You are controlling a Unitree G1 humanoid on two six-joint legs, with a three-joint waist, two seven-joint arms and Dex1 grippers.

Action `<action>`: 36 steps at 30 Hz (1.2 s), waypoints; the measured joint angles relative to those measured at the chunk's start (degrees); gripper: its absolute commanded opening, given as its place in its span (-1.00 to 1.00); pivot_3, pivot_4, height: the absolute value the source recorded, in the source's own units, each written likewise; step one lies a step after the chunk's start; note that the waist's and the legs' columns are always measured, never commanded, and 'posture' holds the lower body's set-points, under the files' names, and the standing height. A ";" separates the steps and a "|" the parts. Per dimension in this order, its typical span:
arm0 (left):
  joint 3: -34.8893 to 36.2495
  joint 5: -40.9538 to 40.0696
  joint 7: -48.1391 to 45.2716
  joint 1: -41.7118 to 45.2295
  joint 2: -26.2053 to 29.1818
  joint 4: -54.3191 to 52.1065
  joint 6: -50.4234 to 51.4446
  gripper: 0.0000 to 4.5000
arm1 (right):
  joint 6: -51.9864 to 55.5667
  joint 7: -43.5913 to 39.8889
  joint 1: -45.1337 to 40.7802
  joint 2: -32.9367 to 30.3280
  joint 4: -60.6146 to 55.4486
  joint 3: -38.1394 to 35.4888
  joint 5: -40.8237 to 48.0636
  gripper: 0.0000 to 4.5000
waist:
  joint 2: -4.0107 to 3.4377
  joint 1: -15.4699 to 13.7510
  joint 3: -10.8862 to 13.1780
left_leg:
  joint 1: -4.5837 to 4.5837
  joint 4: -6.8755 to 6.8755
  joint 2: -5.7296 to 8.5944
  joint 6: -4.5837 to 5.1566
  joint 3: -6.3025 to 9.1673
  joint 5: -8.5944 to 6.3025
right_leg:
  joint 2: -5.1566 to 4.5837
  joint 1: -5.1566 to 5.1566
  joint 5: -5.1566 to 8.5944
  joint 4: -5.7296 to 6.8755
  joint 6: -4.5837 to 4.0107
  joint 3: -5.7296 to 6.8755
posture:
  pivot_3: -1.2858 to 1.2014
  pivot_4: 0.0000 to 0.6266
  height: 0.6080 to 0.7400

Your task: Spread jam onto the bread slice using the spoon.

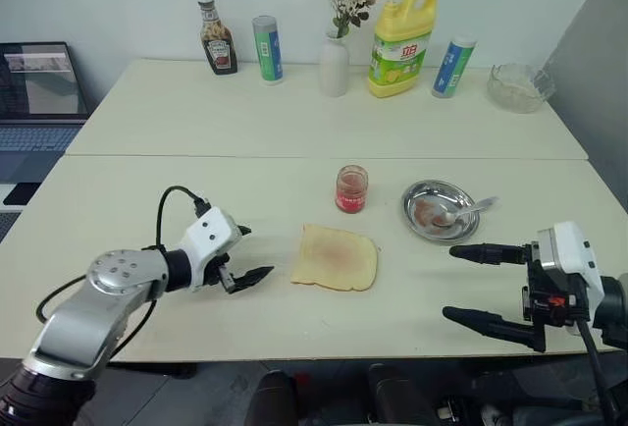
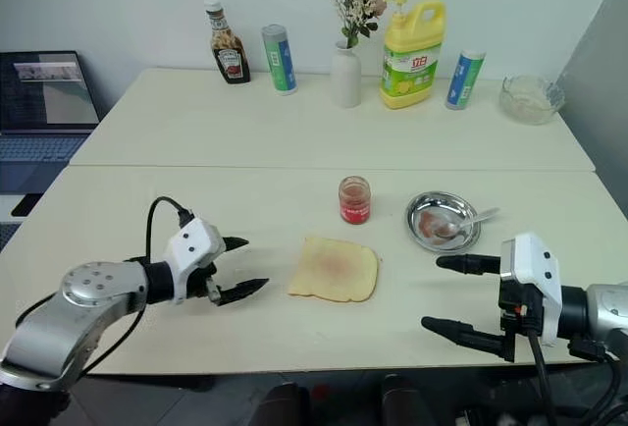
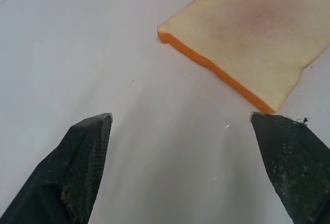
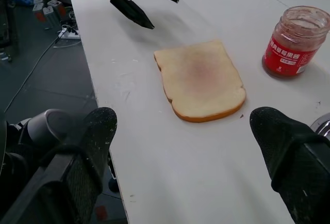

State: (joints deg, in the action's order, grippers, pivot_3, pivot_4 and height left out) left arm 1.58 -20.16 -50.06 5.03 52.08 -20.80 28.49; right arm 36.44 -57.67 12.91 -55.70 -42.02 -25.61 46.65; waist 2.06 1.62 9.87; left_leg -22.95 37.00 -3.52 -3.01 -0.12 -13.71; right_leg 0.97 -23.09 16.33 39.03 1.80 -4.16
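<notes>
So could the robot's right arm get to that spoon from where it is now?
Probably yes. The spoon lies in the round steel dish, handle sticking out over the rim toward the right gripper, whose fingers are open and empty. Only bare table lies between them; the jam jar stands off to the side.

bread slice (image 4: 200, 81) flat on table (image 4: 170, 167) | jam (image 4: 295, 42) jar beside | left gripper (image 4: 150, 6) jaws apart
</notes>
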 measured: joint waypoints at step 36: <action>-8.65 -8.22 -14.28 24.10 -3.53 -8.16 1.78 0.99 | 2.08 31.53 -26.57 27.05 51.40 -2.32 -1.42 1.00 | -0.20 0.27 0.05 | -0.01 -0.04 -0.03 0.02 -0.04 0.00 | 0.11 -0.04 -0.06 0.05 -0.15 -0.09 | 0.03 -0.52 1.00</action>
State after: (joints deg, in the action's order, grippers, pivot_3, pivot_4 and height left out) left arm -7.07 -28.38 -64.34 29.13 48.55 -28.96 30.27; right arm 38.52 -26.15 -13.66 -28.65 9.37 -27.93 45.24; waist 1.86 1.90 9.92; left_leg -22.96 36.96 -3.55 -2.99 -0.16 -13.71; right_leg 1.08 -23.13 16.27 39.08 1.65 -4.25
